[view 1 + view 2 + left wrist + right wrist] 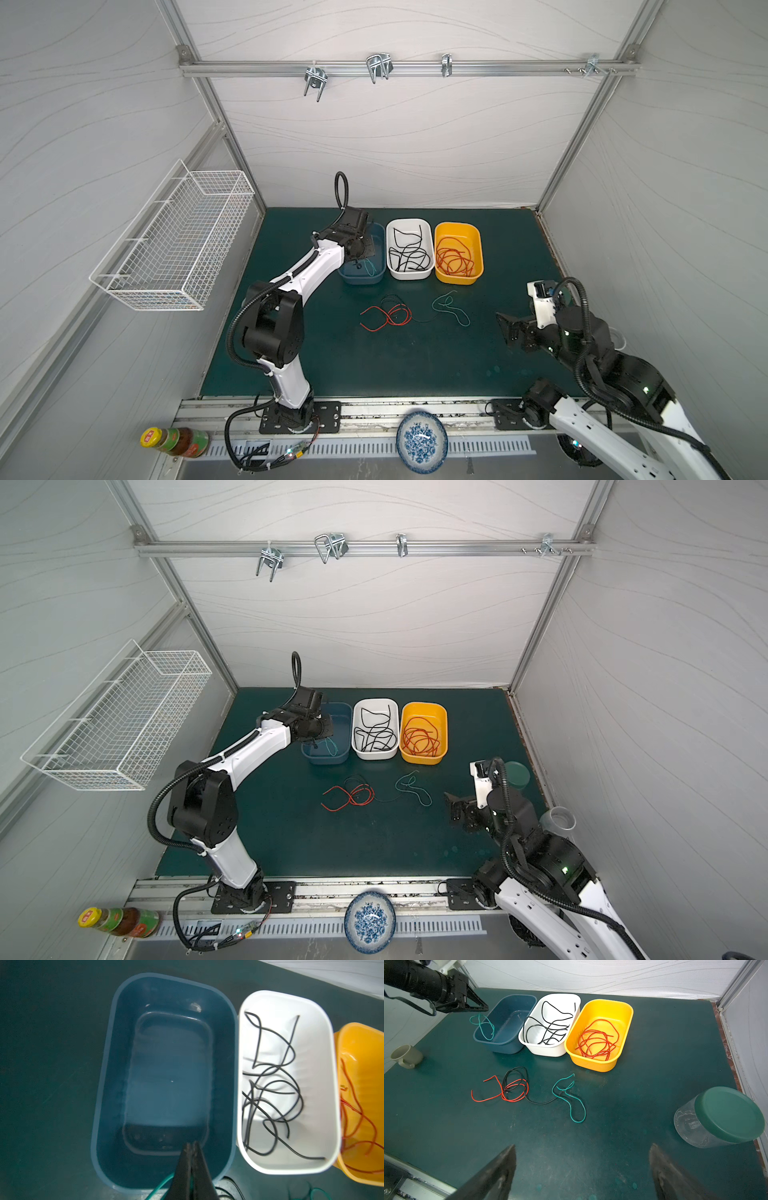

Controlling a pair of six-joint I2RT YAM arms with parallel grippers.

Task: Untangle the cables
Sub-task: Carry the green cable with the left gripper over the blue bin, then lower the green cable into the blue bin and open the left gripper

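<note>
While the left gripper (486, 1009) hangs over the near end of the blue tub (506, 1044), jaws pinched fully together, it has a teal cable (481, 1024) clamped at the tips. That tub sits touching the white tub's left side. The held cable droops in loops across the blue tub's near rim, one end down inside. Left wrist view shows it coming out from under the closed fingers (202, 1172).

In the white tub: several black cables (550, 1028), loosely overlapped. Just beside it on the right, the yellow tub (591, 1064) with red cables (598, 1041) in a loose coil.

On the mat (654, 1084), in front of the white tub and apart from it, there's a tangle. Front-left is a loose red cable (483, 1099), coiled through a loose black cable (537, 1103). The black one runs right and meets a second teal cable (571, 1109), front-right of the white tub, before the yellow tub. Knotted or just crossing, can't tell.

Next, the right gripper (582, 1147): well to the right and front of the white tub, above the mat, jaws spread wide, nothing between them. A jar (731, 1113) with a green lid sits on the mat far right of the white tub, past the yellow tub.
</note>
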